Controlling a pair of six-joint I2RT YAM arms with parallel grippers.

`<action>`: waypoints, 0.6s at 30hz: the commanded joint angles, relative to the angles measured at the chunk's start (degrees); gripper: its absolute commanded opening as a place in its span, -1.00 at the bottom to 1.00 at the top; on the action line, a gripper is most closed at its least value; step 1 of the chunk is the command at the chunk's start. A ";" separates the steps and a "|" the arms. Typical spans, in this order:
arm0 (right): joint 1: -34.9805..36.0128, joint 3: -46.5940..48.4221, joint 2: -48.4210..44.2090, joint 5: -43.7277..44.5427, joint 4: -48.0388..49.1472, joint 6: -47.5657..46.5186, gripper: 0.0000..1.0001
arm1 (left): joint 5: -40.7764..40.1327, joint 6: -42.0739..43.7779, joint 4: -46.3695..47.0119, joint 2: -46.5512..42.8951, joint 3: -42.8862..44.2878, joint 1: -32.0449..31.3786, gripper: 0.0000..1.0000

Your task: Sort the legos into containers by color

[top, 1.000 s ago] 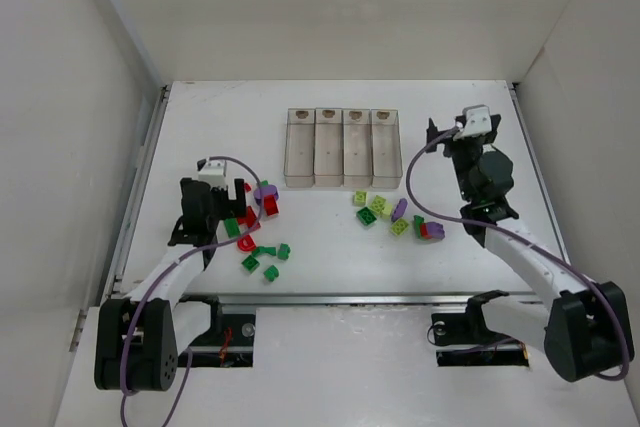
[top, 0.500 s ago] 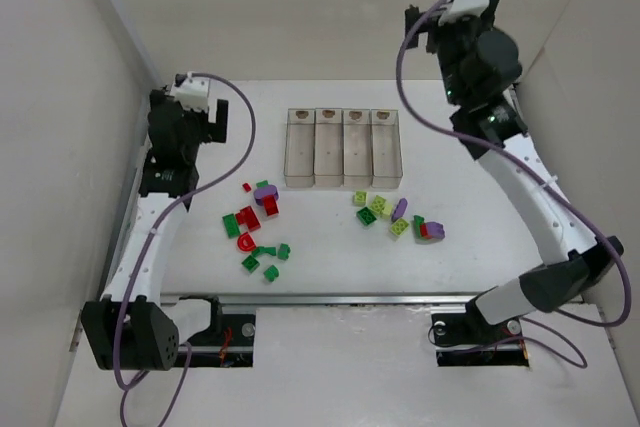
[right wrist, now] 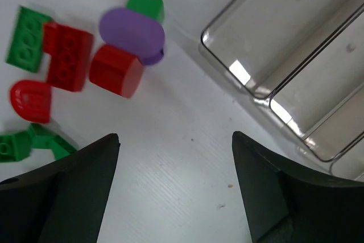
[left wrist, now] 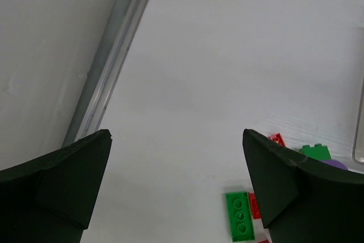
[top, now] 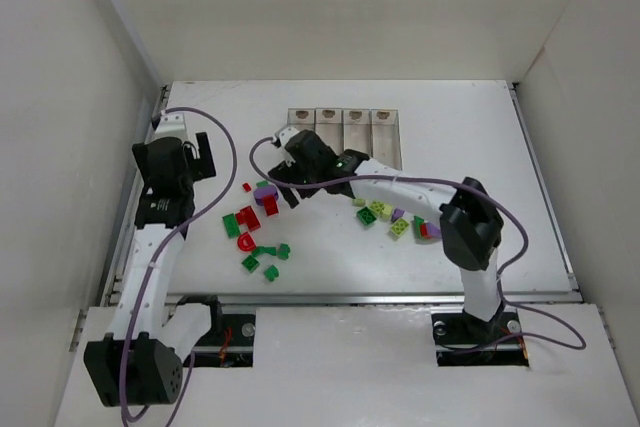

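Observation:
The legos lie in two loose piles on the white table: red, green and purple ones (top: pixel 255 217) at left, yellow-green, green and purple ones (top: pixel 395 219) at right. The containers (top: pixel 360 132), four joined smoky bins, stand at the back, partly hidden by my right arm. My right gripper (top: pixel 285 187) reaches across to the left pile and is open and empty (right wrist: pixel 175 138) over bare table. Just ahead of it are a purple lego (right wrist: pixel 132 32), a red round lego (right wrist: pixel 116 71) and the container corner (right wrist: pixel 267 44). My left gripper (top: pixel 205 157) hovers left of that pile, open (left wrist: pixel 176 135), a green brick (left wrist: pixel 239 214) by its right finger.
A metal rail (left wrist: pixel 114 55) and a white side wall border the table on the left. White walls also close the back and right. My right arm (top: pixel 400 187) stretches low across the middle, over the front of the bins and above the right pile.
My right arm came down from a raised pose. My right arm swung far left to the left pile by the bins. My left gripper rose away from the table.

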 commanded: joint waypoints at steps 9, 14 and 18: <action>2.78 4.27 5.44 -4.12 1.39 3.42 0.70 | -8.78 -7.11 0.27 -5.87 -2.44 0.23 1.00; 4.61 6.90 7.36 -5.35 1.30 1.49 0.70 | -7.73 -8.61 -0.35 -6.40 -3.49 0.23 1.00; 4.62 10.06 10.53 -7.38 0.78 3.51 0.70 | -7.20 -9.13 -0.35 -6.40 -4.02 0.23 0.97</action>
